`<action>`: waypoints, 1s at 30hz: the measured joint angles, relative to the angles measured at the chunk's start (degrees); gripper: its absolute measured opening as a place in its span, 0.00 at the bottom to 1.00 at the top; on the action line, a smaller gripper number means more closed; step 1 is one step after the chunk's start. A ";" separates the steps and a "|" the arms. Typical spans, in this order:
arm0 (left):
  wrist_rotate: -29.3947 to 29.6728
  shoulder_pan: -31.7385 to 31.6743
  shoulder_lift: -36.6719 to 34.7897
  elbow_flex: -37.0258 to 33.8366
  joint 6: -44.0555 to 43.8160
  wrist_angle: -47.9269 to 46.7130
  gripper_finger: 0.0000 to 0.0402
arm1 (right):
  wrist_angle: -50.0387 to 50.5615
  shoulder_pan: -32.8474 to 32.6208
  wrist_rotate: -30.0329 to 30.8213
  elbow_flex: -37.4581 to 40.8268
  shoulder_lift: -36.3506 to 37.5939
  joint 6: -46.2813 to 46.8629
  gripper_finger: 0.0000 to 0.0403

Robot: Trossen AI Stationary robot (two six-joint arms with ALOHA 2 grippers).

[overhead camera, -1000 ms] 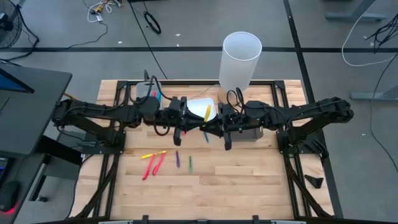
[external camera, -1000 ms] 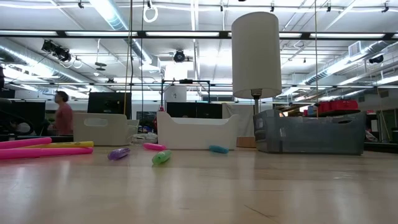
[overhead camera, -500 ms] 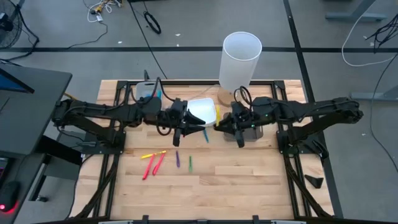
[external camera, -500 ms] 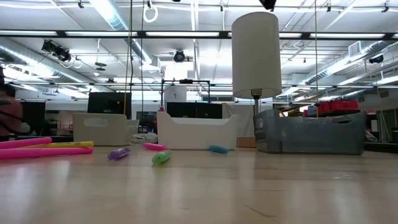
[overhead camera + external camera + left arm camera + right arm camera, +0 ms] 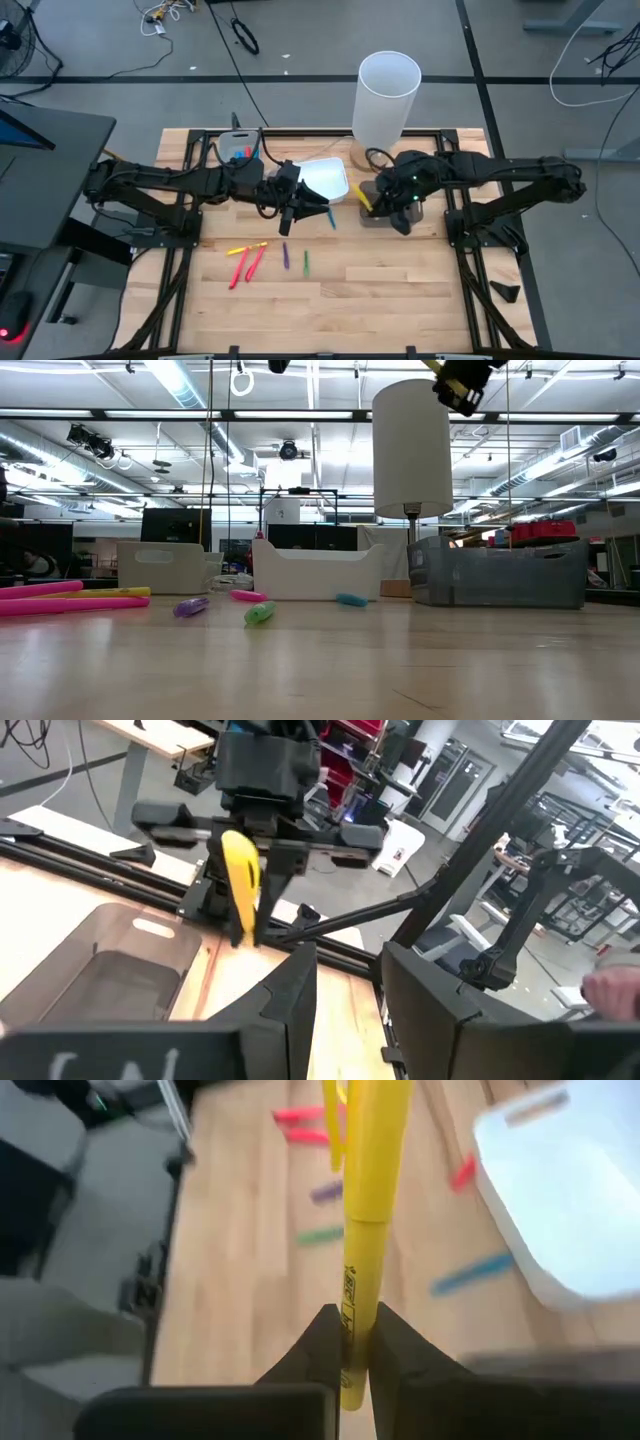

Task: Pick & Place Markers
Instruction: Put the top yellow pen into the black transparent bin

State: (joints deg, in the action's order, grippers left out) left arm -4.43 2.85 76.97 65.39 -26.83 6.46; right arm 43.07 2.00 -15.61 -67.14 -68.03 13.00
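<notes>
Right gripper (image 5: 366, 199) of mine pinches a yellow marker (image 5: 368, 1190) above the grey tray (image 5: 384, 216), so I judge I'm mid-placing: next I lower and release it inside, while my left gripper (image 5: 318, 208), part spread, waits over the white tray (image 5: 325, 178).

Grey floor (image 5: 100, 60), ceiling strip lights (image 5: 170, 380)

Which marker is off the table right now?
The yellow marker, pinched in the right gripper above the grey tray; every other marker lies on the wood or in the grey bin at the back left.
</notes>
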 joint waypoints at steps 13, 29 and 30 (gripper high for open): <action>0.08 0.00 0.00 0.00 -0.02 -0.80 0.30 | 33.75 2.53 3.16 -13.24 -8.01 -11.52 0.04; 0.07 0.00 0.00 0.00 0.00 -1.24 0.30 | 46.89 2.53 6.81 -13.79 -14.36 -16.06 0.04; 0.07 0.00 0.00 0.00 0.00 -1.36 0.30 | 46.87 2.53 6.81 -13.79 -14.36 -16.49 0.04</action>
State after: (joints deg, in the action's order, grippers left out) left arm -4.36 2.85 76.97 65.39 -26.83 5.10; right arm 89.94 4.54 -8.80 -80.93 -82.39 -3.49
